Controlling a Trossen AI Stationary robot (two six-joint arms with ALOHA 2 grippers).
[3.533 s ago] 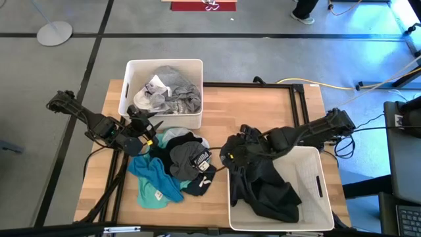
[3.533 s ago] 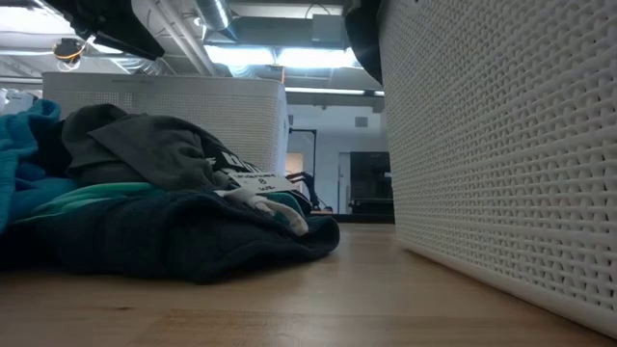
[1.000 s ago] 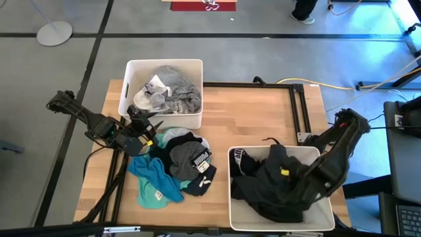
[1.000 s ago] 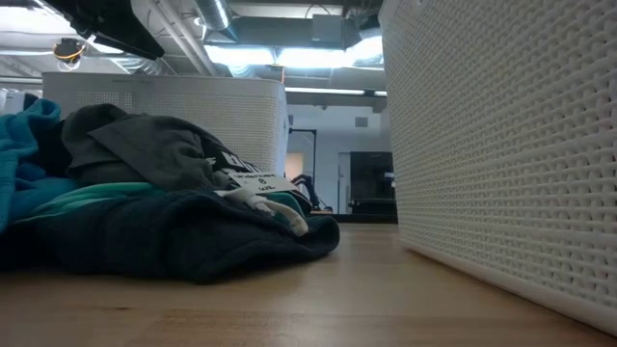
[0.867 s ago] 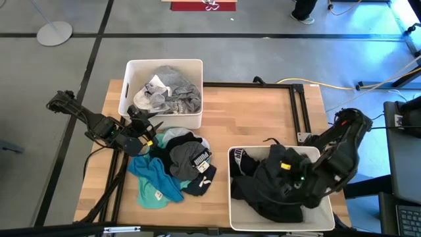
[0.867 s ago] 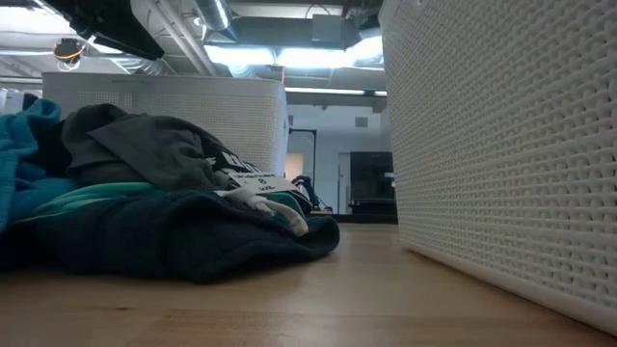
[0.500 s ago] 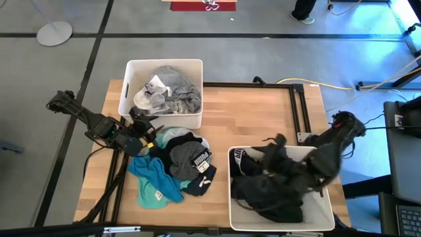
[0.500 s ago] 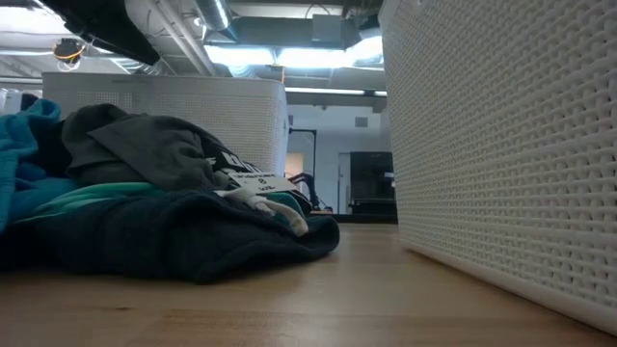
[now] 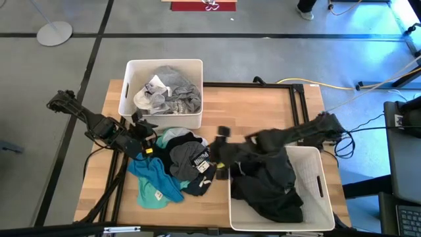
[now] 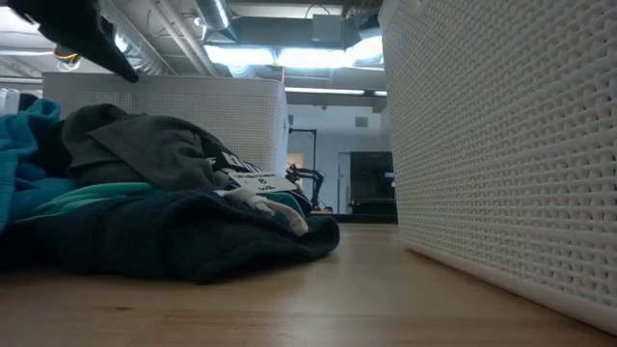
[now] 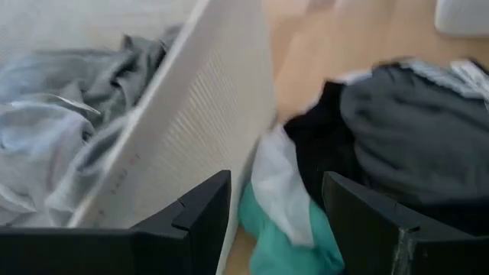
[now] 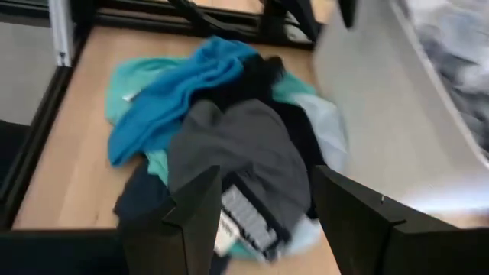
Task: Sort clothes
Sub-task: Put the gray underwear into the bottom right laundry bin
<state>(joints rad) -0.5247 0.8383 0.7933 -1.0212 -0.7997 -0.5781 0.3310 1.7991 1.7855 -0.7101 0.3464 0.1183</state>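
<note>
On the table [image 9: 263,115], the mixed clothes pile [image 9: 172,164] lies between two bins — black garments [image 9: 266,187] fill the near bin [image 9: 322,191]. The right gripper [image 9: 222,153] reaches over the pile's edge, jaws apart and empty. The left gripper [image 9: 146,135] hovers beside the far bin [image 9: 131,79], jaws open.

Clothes pile [image 9: 172,164] on table [image 9: 256,108] between far-left bin [image 9: 131,92] and near-right bin [image 9: 316,178].
</note>
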